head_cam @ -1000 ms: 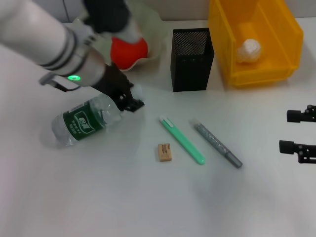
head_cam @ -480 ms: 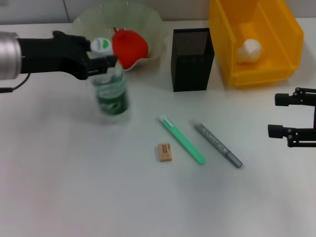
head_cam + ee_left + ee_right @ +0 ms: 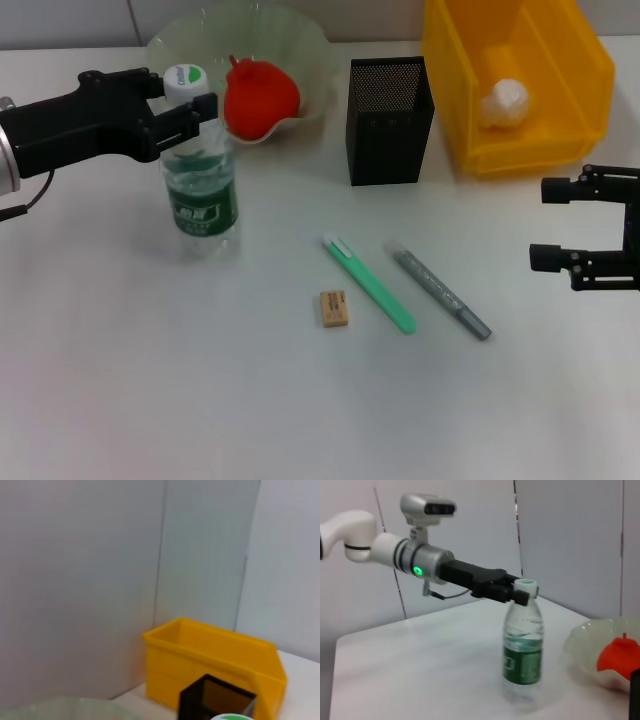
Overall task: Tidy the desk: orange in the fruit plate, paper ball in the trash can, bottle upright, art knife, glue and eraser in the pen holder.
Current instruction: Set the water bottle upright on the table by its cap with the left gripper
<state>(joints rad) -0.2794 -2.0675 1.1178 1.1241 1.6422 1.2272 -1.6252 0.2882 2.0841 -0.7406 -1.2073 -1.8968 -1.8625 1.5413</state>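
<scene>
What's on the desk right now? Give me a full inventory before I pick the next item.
bottle: 1, clear with green label and white-green cap, upright, front of the fruit plate
orange: 1, red-orange, in the fruit plate
fruit plate: 1, pale green, back left
pen holder: 1, black mesh, back centre
trash can: 1, yellow bin, back right
paper ball: 1, white, inside the trash can
art knife: 1, green, flat at centre
glue: 1, grey stick, flat beside the art knife
eraser: 1, tan, flat beside the art knife
left gripper: black, fingers at the bottle's neck
right gripper: black, fingers open, right edge, off the desk items
</scene>
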